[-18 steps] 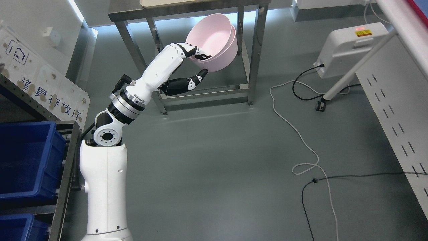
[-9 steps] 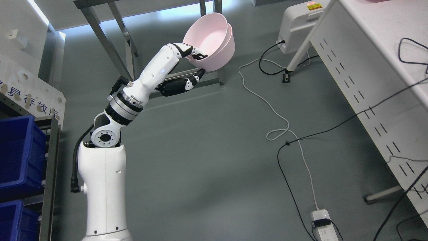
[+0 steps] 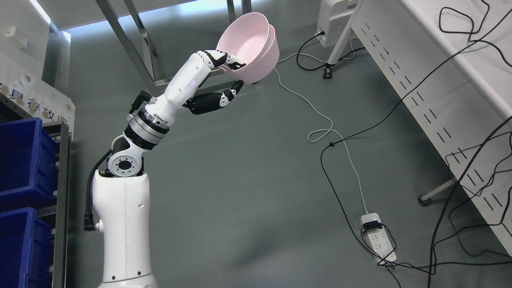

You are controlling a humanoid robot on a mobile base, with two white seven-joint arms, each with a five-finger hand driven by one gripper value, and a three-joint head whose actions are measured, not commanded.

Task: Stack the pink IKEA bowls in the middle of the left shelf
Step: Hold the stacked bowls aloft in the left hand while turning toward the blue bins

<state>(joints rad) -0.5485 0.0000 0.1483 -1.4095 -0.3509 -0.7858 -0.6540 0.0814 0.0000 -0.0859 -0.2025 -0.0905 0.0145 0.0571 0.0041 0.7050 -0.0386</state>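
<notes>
Two pale pink plastic bowls (image 3: 253, 44), nested one inside the other and tilted with their open side facing up and to the left, sit in the grip of our left hand (image 3: 224, 78). We see the upper fingers (image 3: 218, 59) hooked over the near rim and reaching into the inner bowl, while the black-and-white thumb (image 3: 232, 90) presses up against the underside, so the hand is closed on the stack. Our white left arm (image 3: 176, 90) rises from the lower left and reaches up and to the right, carrying the bowls in the air above the grey floor (image 3: 248, 192).

Just behind the hand and bowls stand the legs of a bare metal frame table (image 3: 132, 52). Well below and to the left of the hand, deep blue plastic storage bins (image 3: 22, 160) rest in a dark metal shelf rack (image 3: 60, 208) at the picture's edge. Far to the right of the hand runs a white perforated metal workbench (image 3: 440, 100), and below and to the right of the hand black and white cables (image 3: 336, 160) trail across the floor to a white power strip (image 3: 378, 238). Our right arm does not show in this view.
</notes>
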